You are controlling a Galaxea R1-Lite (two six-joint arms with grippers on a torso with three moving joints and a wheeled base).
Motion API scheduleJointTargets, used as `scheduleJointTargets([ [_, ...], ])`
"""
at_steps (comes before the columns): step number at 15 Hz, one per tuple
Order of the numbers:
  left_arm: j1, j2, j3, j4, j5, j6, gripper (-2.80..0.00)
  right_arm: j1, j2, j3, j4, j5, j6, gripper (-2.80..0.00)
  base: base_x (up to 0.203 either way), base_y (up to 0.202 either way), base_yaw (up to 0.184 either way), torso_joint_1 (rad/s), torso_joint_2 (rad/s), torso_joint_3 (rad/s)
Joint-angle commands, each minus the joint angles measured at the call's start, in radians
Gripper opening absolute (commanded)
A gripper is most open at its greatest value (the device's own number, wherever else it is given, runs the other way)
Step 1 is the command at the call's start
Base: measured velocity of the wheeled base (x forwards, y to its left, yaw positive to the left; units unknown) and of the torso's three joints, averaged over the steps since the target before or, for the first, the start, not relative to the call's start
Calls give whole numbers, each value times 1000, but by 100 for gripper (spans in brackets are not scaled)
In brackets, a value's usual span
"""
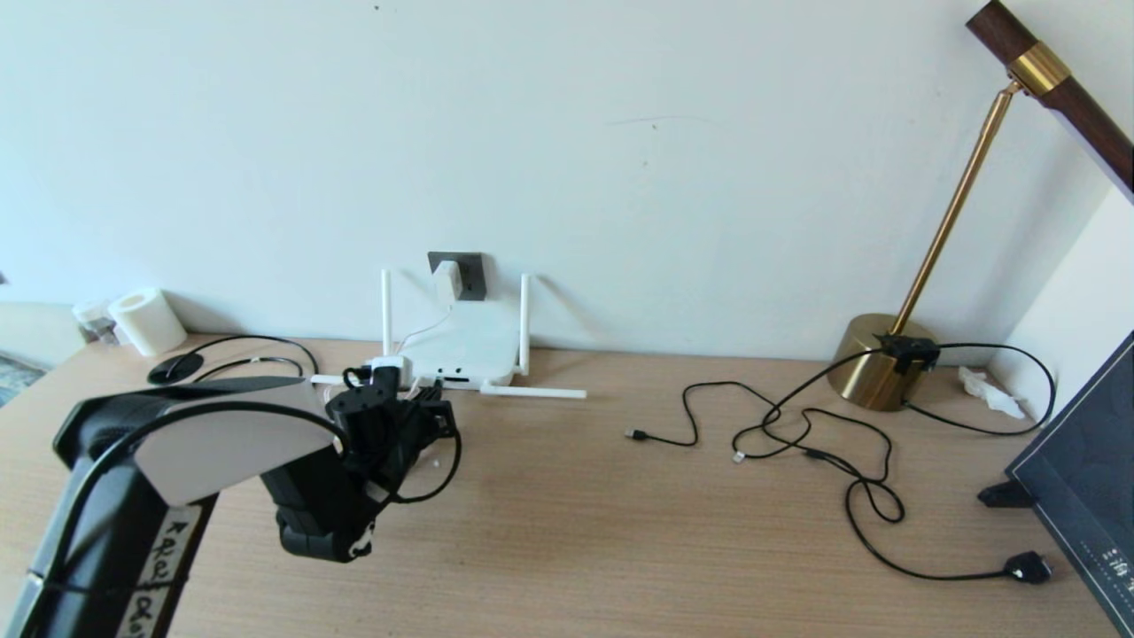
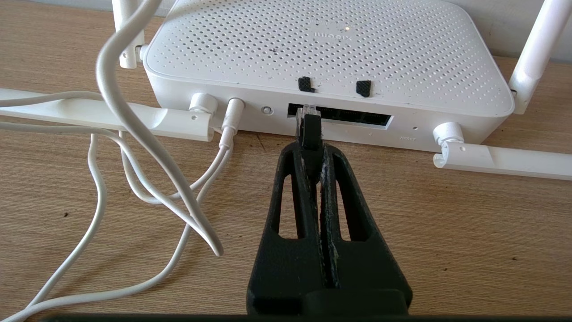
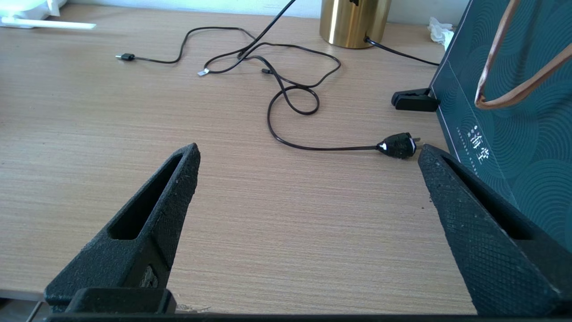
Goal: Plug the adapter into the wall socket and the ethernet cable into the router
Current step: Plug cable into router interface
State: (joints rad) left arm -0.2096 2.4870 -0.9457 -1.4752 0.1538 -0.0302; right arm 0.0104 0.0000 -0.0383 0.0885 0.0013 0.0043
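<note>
The white router (image 1: pixel 469 347) (image 2: pixel 330 53) lies flat against the wall, its ports facing me. Above it on the wall is the dark grey wall socket (image 1: pixel 471 266), with the white adapter (image 1: pixel 447 280) seated in it and its thin cord hanging down. My left gripper (image 1: pixel 432 406) (image 2: pixel 311 145) is shut on the ethernet cable's black boot (image 2: pixel 309 129). The clear plug tip sits at the mouth of the leftmost port in the dark port strip (image 2: pixel 353 117); how deep it sits is hidden. My right gripper (image 3: pixel 309 150) hovers open over bare desk at the right.
White cords (image 2: pixel 134 134) loop beside the router, and two antennas (image 2: pixel 505 158) lie flat on the desk. Thin black cables (image 1: pixel 797 434) sprawl mid-right, ending in a black plug (image 1: pixel 1028 567). A brass lamp base (image 1: pixel 877 359) and a dark teal bag (image 1: pixel 1081 478) stand right.
</note>
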Motion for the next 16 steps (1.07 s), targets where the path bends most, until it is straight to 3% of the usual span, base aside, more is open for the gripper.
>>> scheduleJointTargets([
  [1,1,2,-1,-8,1,0,-280,0,2,0,0,0,0,0,0,0,0,0,0,0],
  [16,2,12,-10,-8,0,-2,-280,0,2,0,0,0,0,0,0,0,0,0,0,0],
])
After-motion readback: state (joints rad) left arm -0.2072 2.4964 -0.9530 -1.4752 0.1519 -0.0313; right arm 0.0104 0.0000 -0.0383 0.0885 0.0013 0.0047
